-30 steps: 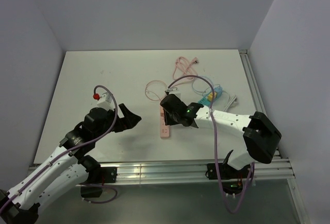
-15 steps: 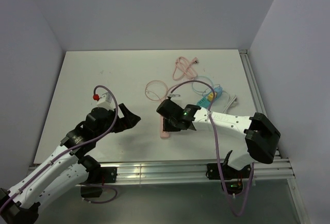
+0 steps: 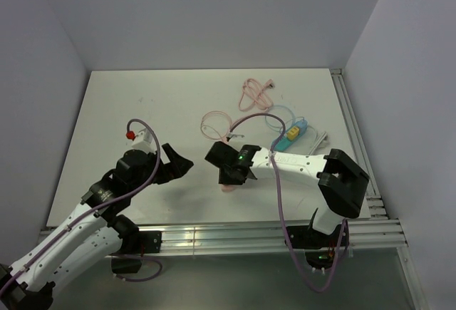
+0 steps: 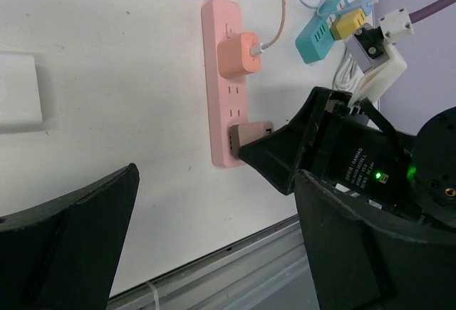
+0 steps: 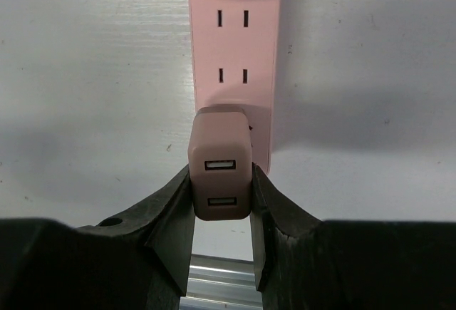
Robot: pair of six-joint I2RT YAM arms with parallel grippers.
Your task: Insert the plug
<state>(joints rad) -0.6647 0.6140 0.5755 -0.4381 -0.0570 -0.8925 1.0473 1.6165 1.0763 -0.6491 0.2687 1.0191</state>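
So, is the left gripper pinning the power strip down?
No, the left gripper hangs open off to the left of the pink power strip, with bare table between them.

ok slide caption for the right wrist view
Right gripper pinching a taupe two-port USB charger block at the near end of a pink plastic power strip
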